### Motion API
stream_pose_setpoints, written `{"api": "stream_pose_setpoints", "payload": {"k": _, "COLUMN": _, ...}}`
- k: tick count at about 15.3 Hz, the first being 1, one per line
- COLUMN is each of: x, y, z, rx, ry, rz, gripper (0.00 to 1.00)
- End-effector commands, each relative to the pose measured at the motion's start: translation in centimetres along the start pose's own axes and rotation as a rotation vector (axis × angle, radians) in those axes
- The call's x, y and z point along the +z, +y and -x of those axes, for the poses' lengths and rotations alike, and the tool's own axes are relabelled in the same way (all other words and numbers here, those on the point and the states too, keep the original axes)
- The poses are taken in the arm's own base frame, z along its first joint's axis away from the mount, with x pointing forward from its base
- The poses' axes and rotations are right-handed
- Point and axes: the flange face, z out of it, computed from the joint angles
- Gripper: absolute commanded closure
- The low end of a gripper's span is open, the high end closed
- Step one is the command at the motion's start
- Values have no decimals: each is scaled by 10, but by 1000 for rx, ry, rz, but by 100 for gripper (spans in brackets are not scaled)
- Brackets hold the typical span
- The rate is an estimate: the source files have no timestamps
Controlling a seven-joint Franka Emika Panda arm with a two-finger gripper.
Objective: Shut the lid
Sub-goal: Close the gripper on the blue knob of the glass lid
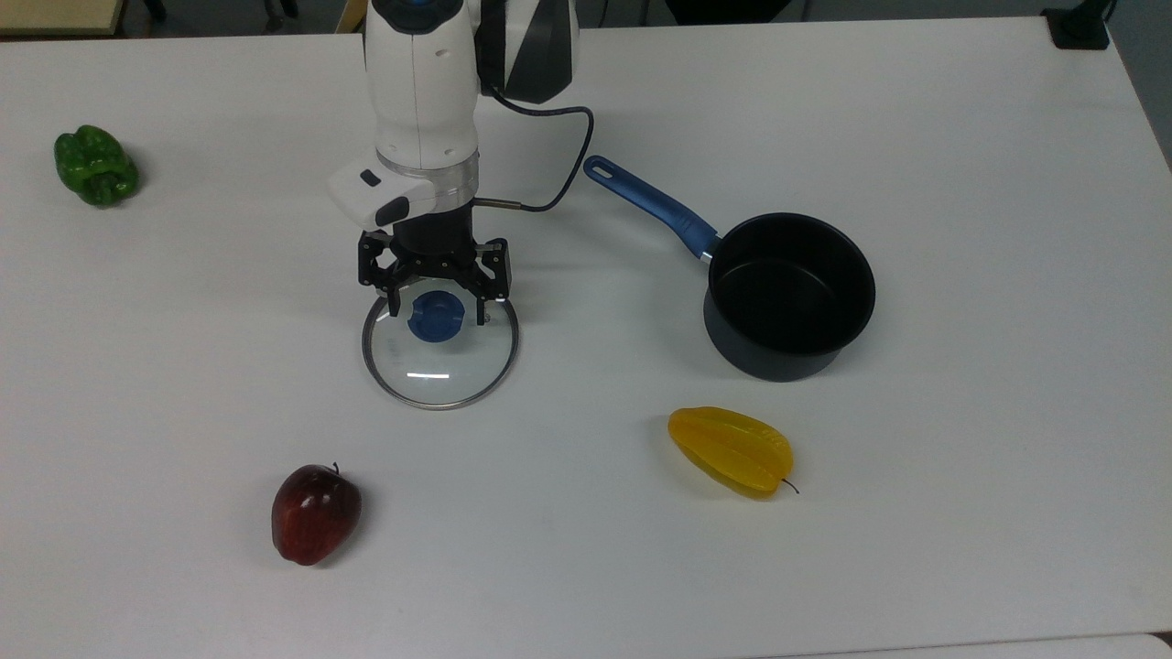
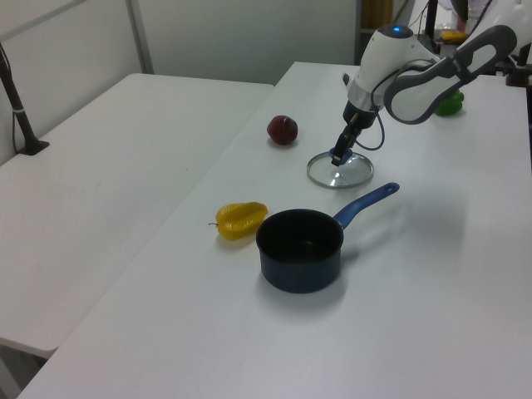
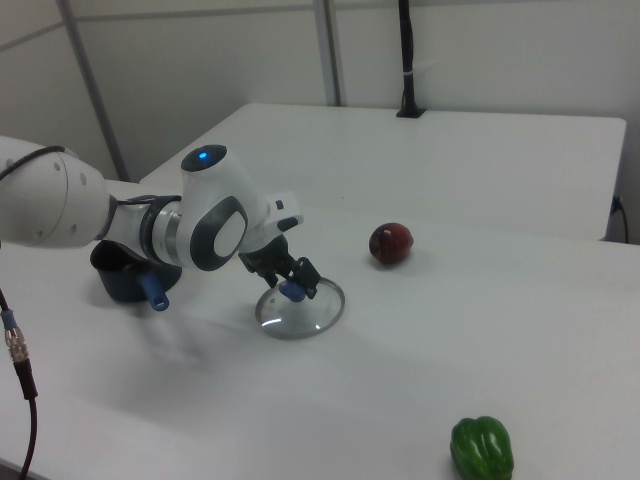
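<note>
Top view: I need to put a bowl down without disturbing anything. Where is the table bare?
The white table is bare on the top view's right, beyond the black pot with the blue handle, and between the red apple and the yellow starfruit. It is crowded where the open gripper straddles the round glass lid's blue knob.

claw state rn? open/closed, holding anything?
Claw: open, fingers either side of the blue knob of the lid, holding nothing yet; lid lies flat on the table.
</note>
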Motion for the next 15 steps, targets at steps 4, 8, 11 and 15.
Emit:
{"api": "stream_pose_setpoints", "payload": {"k": 4, "x": -2, "y": 0, "z": 1, "rx": -9, "ry": 18, "rz": 6, "gripper": 32}}
{"api": "stream_pose_setpoints", "payload": {"k": 8, "x": -5, "y": 1, "z": 0, "rx": -7, "ry": 22, "rz": 7, "gripper": 52}}
{"api": "stream_pose_setpoints", "payload": {"k": 11, "x": -10, "y": 2, "z": -2, "rx": 7, "ry": 24, "rz": 7, "gripper": 54}}
{"api": "stream_pose_setpoints", "payload": {"k": 15, "x": -27, "y": 1, "z": -7, "rx": 39, "ry": 21, "rz": 6, "gripper": 54}}
